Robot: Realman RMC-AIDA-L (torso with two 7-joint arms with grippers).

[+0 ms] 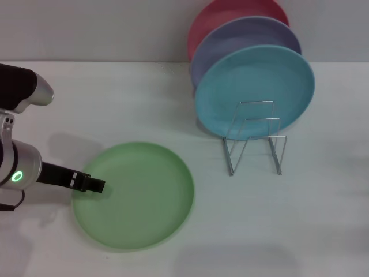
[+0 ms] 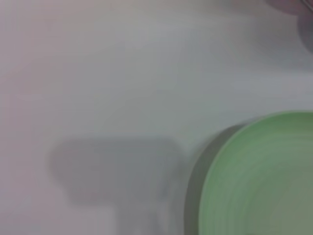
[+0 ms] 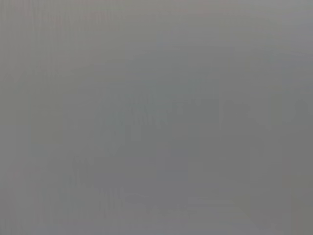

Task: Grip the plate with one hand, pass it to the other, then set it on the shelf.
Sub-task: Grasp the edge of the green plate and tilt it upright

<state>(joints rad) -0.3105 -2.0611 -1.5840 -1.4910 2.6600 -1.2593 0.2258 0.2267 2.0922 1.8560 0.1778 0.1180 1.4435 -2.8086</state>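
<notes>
The light green plate [image 1: 134, 195] lies flat on the white table at the front left. It also shows in the left wrist view [image 2: 259, 178], at one corner of the picture. My left gripper [image 1: 92, 184], black on the silver and black arm with a green-lit ring, reaches in from the left and sits over the plate's left rim. The silver wire shelf [image 1: 255, 141] stands to the right of the plate, its front loops bare. My right arm and its gripper are out of view; the right wrist view shows only plain grey.
Three plates stand upright in the back of the rack: a turquoise plate [image 1: 253, 92] in front, a lavender plate [image 1: 245, 37] behind it, a pink plate [image 1: 228, 14] at the back. A pale wall runs behind the table [image 1: 323, 219].
</notes>
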